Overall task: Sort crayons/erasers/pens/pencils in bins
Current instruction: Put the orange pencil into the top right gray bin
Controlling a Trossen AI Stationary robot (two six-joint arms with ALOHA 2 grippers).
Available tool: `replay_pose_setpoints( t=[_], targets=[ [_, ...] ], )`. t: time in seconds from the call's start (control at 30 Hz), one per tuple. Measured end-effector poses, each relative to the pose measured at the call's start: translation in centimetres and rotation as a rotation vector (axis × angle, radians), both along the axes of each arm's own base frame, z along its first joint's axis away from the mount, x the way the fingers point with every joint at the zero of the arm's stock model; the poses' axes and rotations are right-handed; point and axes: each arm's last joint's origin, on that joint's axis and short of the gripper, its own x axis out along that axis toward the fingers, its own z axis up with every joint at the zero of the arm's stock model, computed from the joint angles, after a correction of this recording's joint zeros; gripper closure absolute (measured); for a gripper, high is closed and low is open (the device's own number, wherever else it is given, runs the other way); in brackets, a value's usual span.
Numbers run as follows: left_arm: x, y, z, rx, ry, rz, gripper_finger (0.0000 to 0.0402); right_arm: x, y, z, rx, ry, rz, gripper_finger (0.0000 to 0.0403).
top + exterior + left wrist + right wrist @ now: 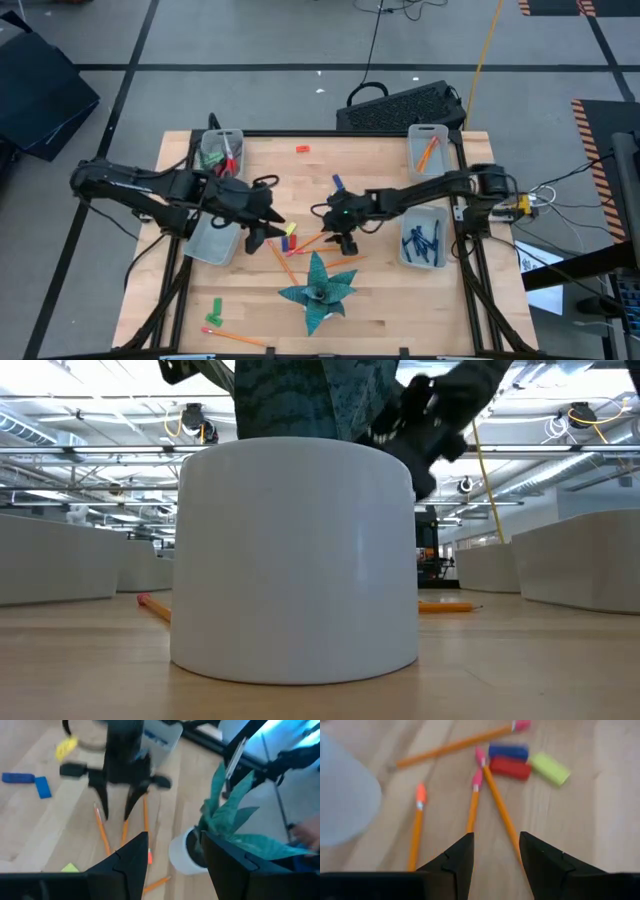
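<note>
Surroundings: a teal paper plant (318, 290) in a white pot (295, 560) is standing near the front middle of the table (400, 310); a black case is lying on the floor beyond the far edge.
Obstruction: in the low view, the white pot is filling the centre and blocking most of the table behind it.
Loose items: small blocks in red (510, 768), blue (508, 751) and yellow-green (549, 768) are lying together just beside the pencils (497, 805), which are lying spread out at the table's centre; more pencils (235, 337) and a green block (215, 309) are sitting near the front left corner.
Bins: the far-left bin (222, 150) is holding green and red items; the far-right bin (428, 146) is holding an orange pencil; the near-right bin (424, 237) is holding the pens (420, 241); the near-left bin (213, 240) is lying partly under the left arm.
Hidden: the contents of the near-left bin cannot be made out.
Right gripper (496, 854): the arm is reaching in from the right edge toward the centre; the fingers are spread apart and holding nothing, pointing down over the pencils.
Left gripper (172, 855): the arm is reaching in from the left edge; the fingers are parted and empty, hanging near the blocks and facing the right gripper.
</note>
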Motion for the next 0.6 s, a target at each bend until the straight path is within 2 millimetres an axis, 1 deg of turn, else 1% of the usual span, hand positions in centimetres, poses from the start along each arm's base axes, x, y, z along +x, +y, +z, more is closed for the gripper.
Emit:
replay_pose_setpoints(
  t=[0.1, 0.27, 0.4, 0.6],
  targets=[
    [-0.9, -0.1, 0.8, -0.012, -0.033, 0.017, 0.0215, 0.4, -0.6, -1.8, -0.009, 0.035, 0.012, 0.0259],
    [-1.7, 0.0, 1.2, 0.004, -0.046, 0.051, 0.0215, 0.5, -1.6, -4.2, 0.003, 0.094, 0.034, 0.0273],
    [-2.2, 0.1, 1.0, 0.008, -0.009, 0.064, 0.0215, 0.6, -2.2, -4.5, 0.012, 0.096, 0.022, 0.0289],
    [-2.3, 0.2, 0.9, 0.000, 0.011, 0.073, 0.0215, 0.6, -2.3, -3.8, -0.001, 0.067, 0.012, 0.0313]
  ],
)
